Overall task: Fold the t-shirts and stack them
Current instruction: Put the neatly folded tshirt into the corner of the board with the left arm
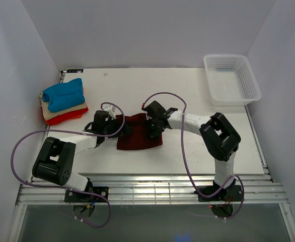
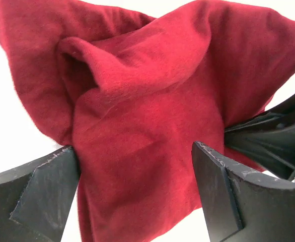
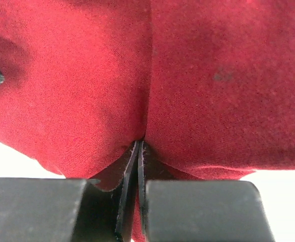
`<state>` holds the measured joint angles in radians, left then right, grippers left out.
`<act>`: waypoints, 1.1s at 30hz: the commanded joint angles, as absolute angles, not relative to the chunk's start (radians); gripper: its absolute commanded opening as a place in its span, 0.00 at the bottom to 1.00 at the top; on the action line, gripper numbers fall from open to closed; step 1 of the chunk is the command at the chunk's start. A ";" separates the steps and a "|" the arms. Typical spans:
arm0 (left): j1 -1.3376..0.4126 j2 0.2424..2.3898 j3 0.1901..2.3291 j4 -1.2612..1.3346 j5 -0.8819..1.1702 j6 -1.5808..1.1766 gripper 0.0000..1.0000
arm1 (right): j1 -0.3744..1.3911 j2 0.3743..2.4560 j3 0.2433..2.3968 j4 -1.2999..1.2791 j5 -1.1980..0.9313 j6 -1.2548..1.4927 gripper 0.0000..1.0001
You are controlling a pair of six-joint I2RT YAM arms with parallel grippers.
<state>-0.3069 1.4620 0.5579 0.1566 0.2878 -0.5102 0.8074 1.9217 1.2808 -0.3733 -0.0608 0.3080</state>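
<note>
The dark maroon t-shirt point(image 1: 137, 133) lies folded small in the middle of the table. My left gripper point(image 1: 118, 127) is at its left edge, jaws wide open, with the cloth point(image 2: 142, 131) bunched loosely between its fingers point(image 2: 42, 191). My right gripper point(image 1: 152, 128) is at the shirt's right side, shut on a pinch of the maroon cloth point(image 3: 198, 75), which puckers at its fingertips point(image 3: 140, 146). A stack of folded t-shirts sits at the back left: blue point(image 1: 63, 94) on top, beige point(image 1: 62, 108) under it, red-orange point(image 1: 63, 117) at the bottom.
A white plastic mesh basket point(image 1: 231, 79) stands at the back right corner. White walls close in the table on the left, back and right. My right gripper's black body point(image 2: 278, 136) shows at the right edge of the left wrist view.
</note>
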 commanded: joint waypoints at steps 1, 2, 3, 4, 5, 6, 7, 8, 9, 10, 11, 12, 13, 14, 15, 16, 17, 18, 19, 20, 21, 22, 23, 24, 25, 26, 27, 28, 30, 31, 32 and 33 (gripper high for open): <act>-0.307 1.540 0.543 0.106 0.334 -0.521 0.98 | 0.821 1.974 1.281 -0.391 -0.061 0.304 0.08; -0.310 1.545 0.543 0.109 0.340 -0.526 0.98 | 0.819 1.977 1.275 -0.385 -0.061 0.305 0.08; -0.313 1.549 0.543 0.113 0.342 -0.532 0.98 | 0.821 1.982 1.272 -0.382 -0.064 0.305 0.08; -0.327 1.551 0.542 0.117 0.341 -0.535 0.98 | 0.821 1.986 1.270 -0.379 -0.067 0.308 0.08; -0.336 1.549 0.535 0.117 0.333 -0.540 0.98 | 0.819 1.990 1.267 -0.371 -0.069 0.308 0.08; -0.353 1.549 0.534 0.120 0.327 -0.543 0.98 | 0.821 1.994 1.259 -0.367 -0.077 0.310 0.08; -0.362 1.554 0.528 0.123 0.328 -0.552 0.98 | 0.819 1.999 1.255 -0.359 -0.081 0.313 0.08; -0.373 1.558 0.525 0.129 0.327 -0.557 0.98 | 0.821 2.002 1.247 -0.350 -0.092 0.314 0.08; -0.399 1.563 0.523 0.130 0.324 -0.561 0.98 | 0.821 2.006 1.244 -0.344 -0.100 0.316 0.08; -0.414 1.578 0.525 0.133 0.310 -0.571 0.98 | 0.821 2.011 1.240 -0.339 -0.104 0.319 0.08; -0.431 1.588 0.528 0.140 0.305 -0.577 0.98 | 0.822 2.011 1.236 -0.336 -0.112 0.319 0.08; -0.460 1.597 0.529 0.143 0.302 -0.584 0.98 | 0.822 2.016 1.233 -0.330 -0.115 0.322 0.08; -0.475 1.606 0.532 0.147 0.296 -0.594 0.98 | 0.824 2.017 1.232 -0.327 -0.117 0.322 0.08; -0.492 1.626 0.544 0.153 0.288 -0.606 0.98 | 0.825 2.019 1.230 -0.327 -0.120 0.324 0.08; -0.520 1.635 0.551 0.153 0.281 -0.610 0.98 | 0.825 2.020 1.229 -0.327 -0.118 0.324 0.08; -0.529 1.646 0.558 0.155 0.272 -0.612 0.98 | 0.827 2.019 1.229 -0.328 -0.120 0.324 0.08; -0.537 1.664 0.571 0.153 0.267 -0.614 0.98 | 0.827 2.016 1.229 -0.328 -0.118 0.324 0.08; -0.544 1.672 0.574 0.153 0.265 -0.614 0.97 | 0.827 2.014 1.229 -0.330 -0.117 0.324 0.08; -0.546 1.677 0.575 0.153 0.261 -0.615 0.97 | 0.828 2.011 1.224 -0.330 -0.117 0.325 0.08; -0.546 1.678 0.575 0.153 0.247 -0.615 0.97 | 0.828 2.005 1.223 -0.327 -0.114 0.327 0.08; -0.546 1.677 0.571 0.150 0.236 -0.612 0.95 | 0.830 2.003 1.221 -0.330 -0.114 0.327 0.08; -0.546 1.678 0.569 0.146 0.224 -0.611 0.93 | 0.828 2.000 1.216 -0.328 -0.112 0.325 0.08; -0.546 1.678 0.569 0.135 0.197 -0.609 0.90 | 0.828 1.996 1.213 -0.328 -0.110 0.327 0.08; -0.546 1.683 0.569 0.130 0.184 -0.604 0.77 | 0.828 1.993 1.212 -0.328 -0.109 0.325 0.08; -0.546 1.686 0.572 0.121 0.169 -0.606 0.65 | 0.830 1.990 1.206 -0.327 -0.109 0.325 0.08; -0.546 1.690 0.575 0.097 0.134 -0.609 0.53 | 0.831 1.985 1.204 -0.325 -0.110 0.325 0.08; -0.546 1.701 0.581 0.089 0.118 -0.607 0.39 | 0.831 1.980 1.201 -0.325 -0.112 0.327 0.08; -0.546 1.706 0.583 0.075 0.104 -0.606 0.32 | 0.833 1.979 1.197 -0.325 -0.110 0.327 0.08; -0.546 1.718 0.595 0.058 0.063 -0.603 0.14 | 0.834 1.965 1.193 -0.327 -0.109 0.327 0.08; -0.545 1.729 0.597 0.048 0.049 -0.598 0.08 | 0.836 1.959 1.190 -0.330 -0.103 0.327 0.08; -0.545 1.733 0.600 0.043 0.037 -0.594 0.04 | 0.838 1.942 1.180 -0.330 -0.098 0.328 0.08; -0.545 1.735 0.601 0.043 0.020 -0.586 0.02 | 0.838 1.930 1.172 -0.330 -0.094 0.328 0.08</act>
